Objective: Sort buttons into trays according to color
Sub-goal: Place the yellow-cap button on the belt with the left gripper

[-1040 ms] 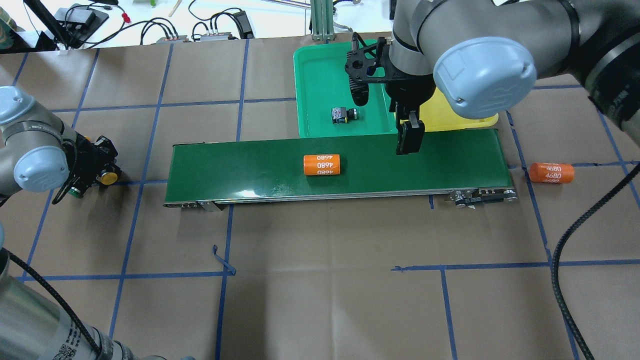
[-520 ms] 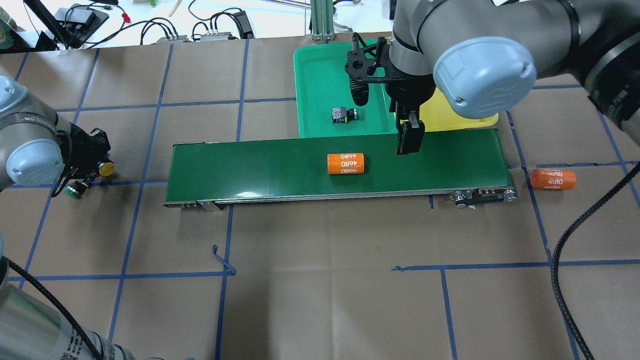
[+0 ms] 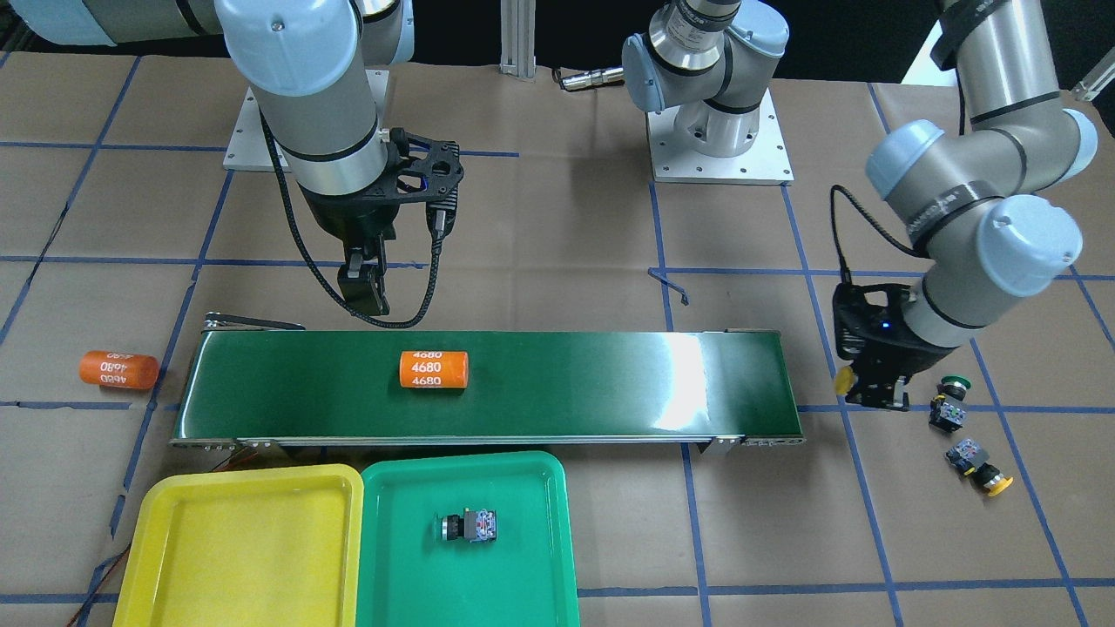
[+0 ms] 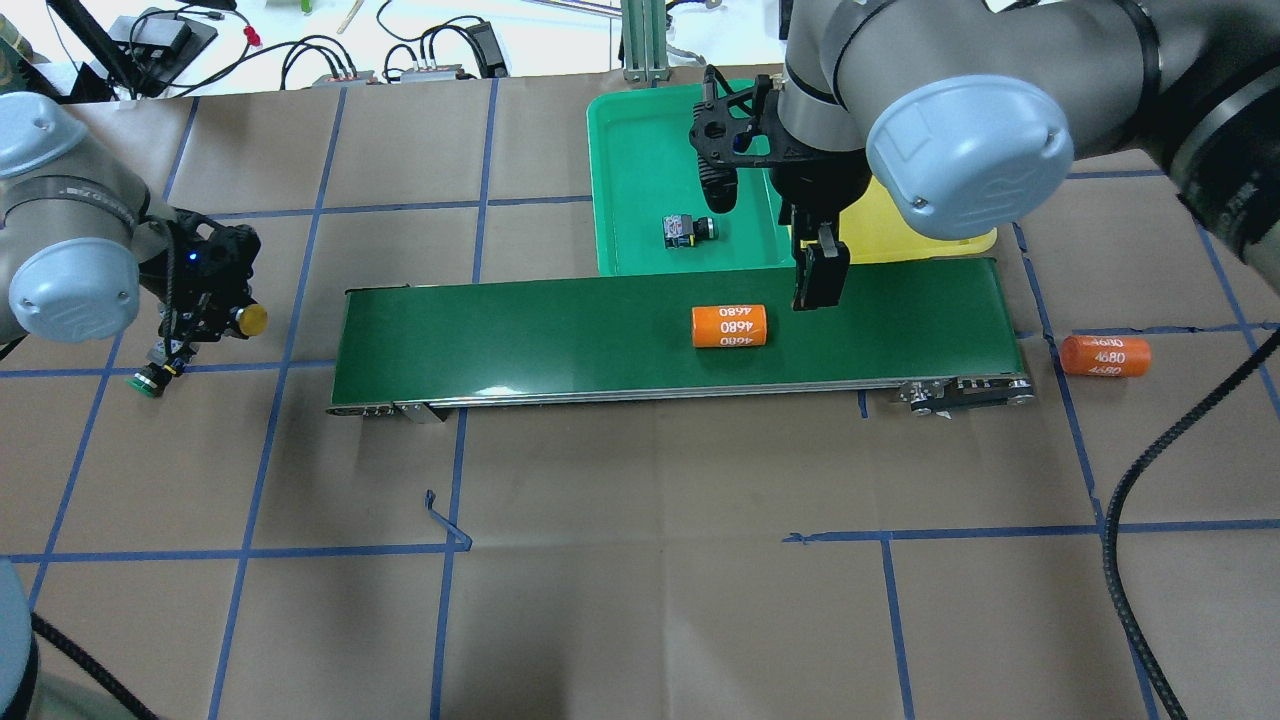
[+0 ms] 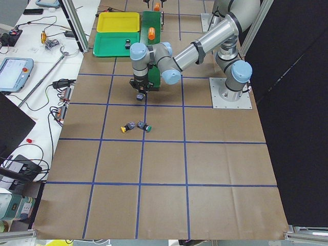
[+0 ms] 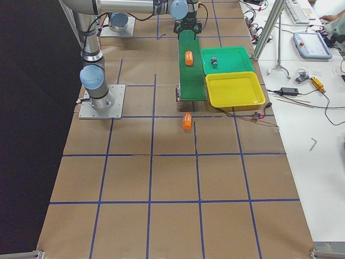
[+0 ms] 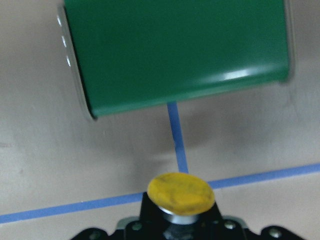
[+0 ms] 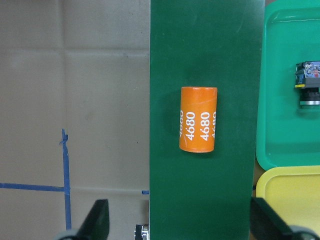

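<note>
My left gripper [image 4: 215,318] is shut on a yellow-capped button [image 7: 181,192] and holds it above the paper just off the left end of the belt; the button's cap shows in the front view [image 3: 842,380]. A green button [image 3: 949,401] and a second yellow button [image 3: 980,466] lie on the paper beside that gripper. Another button [image 4: 688,230] lies on its side in the green tray [image 4: 640,150]. The yellow tray [image 3: 235,549] next to it holds nothing. My right gripper [image 4: 820,275] is open and empty over the belt's far edge.
A long dark green conveyor belt [image 4: 550,340] runs across the middle, carrying an orange "4680" cylinder [image 4: 730,326] close to my right gripper. A second orange cylinder [image 4: 1105,356] lies on the paper past the belt's right end. Cables and boxes sit beyond the far table edge.
My left gripper has moved away from the robot and toward the belt with the yellow button in it. The cylinder on the belt has travelled right. The right arm has not moved.
</note>
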